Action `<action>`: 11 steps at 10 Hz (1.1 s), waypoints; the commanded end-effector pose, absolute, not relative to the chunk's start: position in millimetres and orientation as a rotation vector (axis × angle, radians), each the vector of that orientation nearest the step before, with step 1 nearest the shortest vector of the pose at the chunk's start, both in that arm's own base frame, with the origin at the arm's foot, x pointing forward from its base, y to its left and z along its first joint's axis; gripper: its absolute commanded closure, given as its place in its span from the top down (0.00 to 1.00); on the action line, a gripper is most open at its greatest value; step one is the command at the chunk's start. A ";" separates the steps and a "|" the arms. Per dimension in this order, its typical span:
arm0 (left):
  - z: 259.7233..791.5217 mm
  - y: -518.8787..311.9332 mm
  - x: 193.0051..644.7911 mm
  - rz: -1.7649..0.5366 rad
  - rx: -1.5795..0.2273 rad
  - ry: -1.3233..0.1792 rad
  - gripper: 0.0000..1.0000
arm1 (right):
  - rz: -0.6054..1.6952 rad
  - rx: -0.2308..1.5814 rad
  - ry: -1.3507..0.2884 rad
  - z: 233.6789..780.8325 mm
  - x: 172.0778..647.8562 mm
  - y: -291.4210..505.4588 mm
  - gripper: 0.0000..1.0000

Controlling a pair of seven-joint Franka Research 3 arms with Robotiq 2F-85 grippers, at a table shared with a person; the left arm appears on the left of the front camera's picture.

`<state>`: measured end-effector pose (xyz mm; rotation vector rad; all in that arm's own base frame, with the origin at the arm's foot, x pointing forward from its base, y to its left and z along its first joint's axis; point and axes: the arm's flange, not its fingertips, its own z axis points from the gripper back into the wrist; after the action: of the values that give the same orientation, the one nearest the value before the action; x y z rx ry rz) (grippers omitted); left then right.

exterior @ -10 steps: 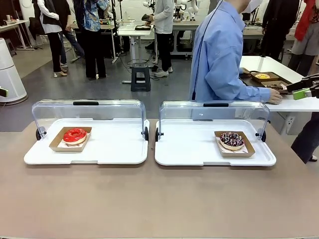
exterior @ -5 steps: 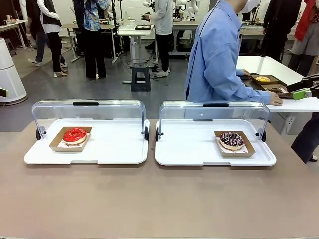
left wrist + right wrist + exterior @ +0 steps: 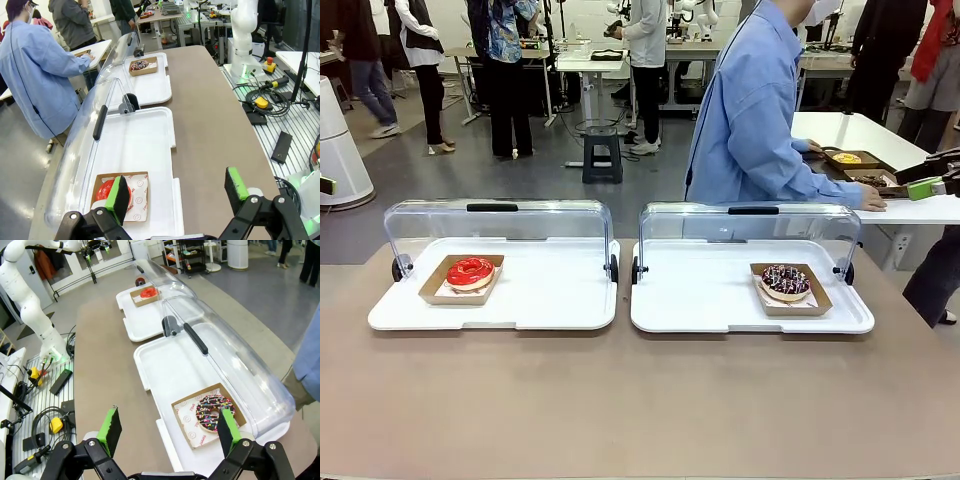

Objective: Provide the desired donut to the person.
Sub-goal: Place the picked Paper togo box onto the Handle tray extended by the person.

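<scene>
A red glazed donut [image 3: 470, 271] lies in a cardboard tray on the left white tray [image 3: 550, 300]. A chocolate sprinkled donut [image 3: 785, 281] lies in its own cardboard tray on the right white tray [image 3: 700, 300]. The person [image 3: 760, 110] in a light blue shirt stands beyond the table, turned toward a side table with one hand resting on it. My left gripper [image 3: 177, 192] hangs open above the table's end, with the red donut [image 3: 105, 191] just behind one finger. My right gripper [image 3: 168, 430] is open, high up and off to the right of the chocolate donut [image 3: 214, 412].
Clear domed lids [image 3: 500, 225] [image 3: 750, 225] stand raised behind both trays. The white side table [image 3: 880, 140] at the far right holds more donut trays. The brown table's near half is bare. Bystanders stand farther back in the room.
The person has shifted a little to the left while keeping a hand on the side table. Bystanders at the back have walked. Donuts and grippers are as before.
</scene>
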<state>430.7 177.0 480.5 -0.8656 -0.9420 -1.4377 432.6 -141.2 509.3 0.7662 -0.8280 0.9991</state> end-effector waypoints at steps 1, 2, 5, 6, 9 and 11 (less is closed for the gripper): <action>482.7 177.8 429.3 -1.440 -0.867 -0.944 1.00 | 1.000 0.770 -0.816 507.2 430.3 -139.4 1.00; 482.7 177.8 429.3 -1.440 -0.867 -0.944 1.00 | 1.000 0.770 -0.816 507.2 430.3 -139.4 1.00; 482.7 177.8 429.3 -1.440 -0.867 -0.944 1.00 | 1.000 0.770 -0.816 507.2 430.3 -139.4 1.00; 482.7 177.8 429.3 -1.440 -0.867 -0.944 1.00 | 1.000 0.770 -0.816 507.2 430.3 -139.4 1.00; 482.7 177.8 429.3 -1.440 -0.867 -0.944 1.00 | 1.000 0.770 -0.816 507.2 430.3 -139.4 1.00; 482.7 177.8 429.3 -1.440 -0.867 -0.944 1.00 | 1.000 0.770 -0.816 507.2 430.3 -139.4 1.00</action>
<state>430.7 177.0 480.5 -0.8656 -0.9420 -1.4377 432.6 -141.2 509.3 0.7662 -0.8280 0.9991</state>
